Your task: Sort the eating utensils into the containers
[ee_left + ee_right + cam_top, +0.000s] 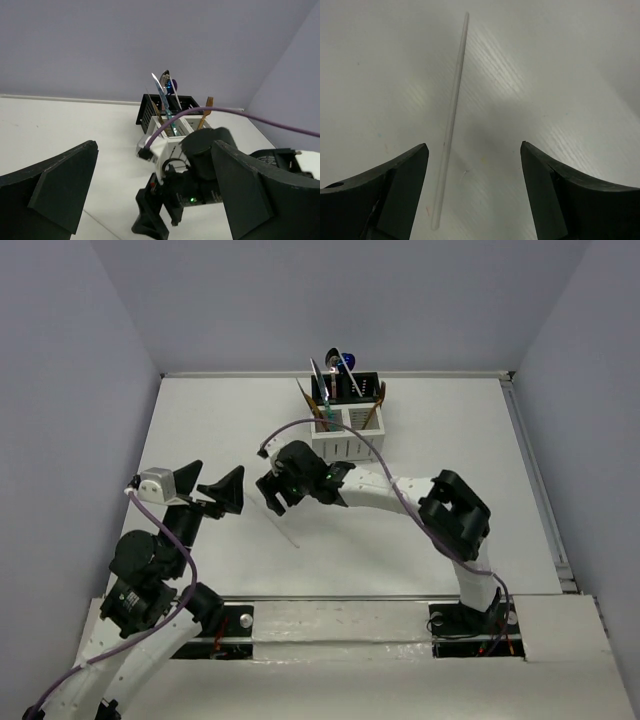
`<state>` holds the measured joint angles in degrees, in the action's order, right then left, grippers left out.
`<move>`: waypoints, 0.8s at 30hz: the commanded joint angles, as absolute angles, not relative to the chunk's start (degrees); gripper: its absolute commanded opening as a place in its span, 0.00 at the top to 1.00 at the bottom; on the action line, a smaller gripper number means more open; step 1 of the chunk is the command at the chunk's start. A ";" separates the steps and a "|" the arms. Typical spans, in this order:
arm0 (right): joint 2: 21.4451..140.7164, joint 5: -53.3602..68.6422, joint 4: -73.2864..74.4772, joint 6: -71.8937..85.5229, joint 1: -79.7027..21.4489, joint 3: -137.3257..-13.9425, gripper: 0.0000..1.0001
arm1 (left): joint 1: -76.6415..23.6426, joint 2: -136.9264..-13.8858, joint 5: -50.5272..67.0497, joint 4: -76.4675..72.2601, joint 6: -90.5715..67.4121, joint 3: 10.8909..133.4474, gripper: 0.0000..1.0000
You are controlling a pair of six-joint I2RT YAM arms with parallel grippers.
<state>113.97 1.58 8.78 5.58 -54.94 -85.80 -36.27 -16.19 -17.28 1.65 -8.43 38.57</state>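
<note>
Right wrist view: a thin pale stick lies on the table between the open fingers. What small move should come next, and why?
Probably lower the right gripper straight down. The thin pale stick lies flat on the table between its open fingers, off-centre toward one of them, and nothing is gripped yet.

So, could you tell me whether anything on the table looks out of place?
Yes: a thin, pale, see-through stick lies flat on the table, alone, below the right arm's open fingers. It has no coloured handle, unlike the utensils standing in the caddy.
</note>
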 commanded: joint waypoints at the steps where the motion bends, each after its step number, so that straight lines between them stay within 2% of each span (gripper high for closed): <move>1: 117.94 -1.67 16.43 4.30 -57.12 -93.15 0.25 | -36.47 -14.24 -20.47 -0.35 -8.26 38.23 0.01; 3: 120.58 -1.41 18.36 4.83 -57.66 -94.83 0.33 | -36.47 -13.27 -21.53 -0.44 -8.26 38.15 0.01; 12: 127.44 -2.29 25.40 4.13 -60.91 -101.42 0.42 | -36.47 -13.62 -20.66 -0.53 -8.44 38.14 0.01; 19: 130.78 -3.78 29.17 5.10 -61.44 -104.67 0.54 | -36.47 -13.62 -20.22 -0.53 -8.52 38.14 0.01; 23: 131.92 -5.53 30.93 5.45 -61.44 -105.38 0.69 | -36.47 -13.62 -20.13 -0.53 -8.44 38.14 0.01; 24: 132.36 -6.06 31.63 5.97 -61.44 -105.73 0.78 | -35.95 -13.62 -20.13 -0.53 -8.52 38.06 0.01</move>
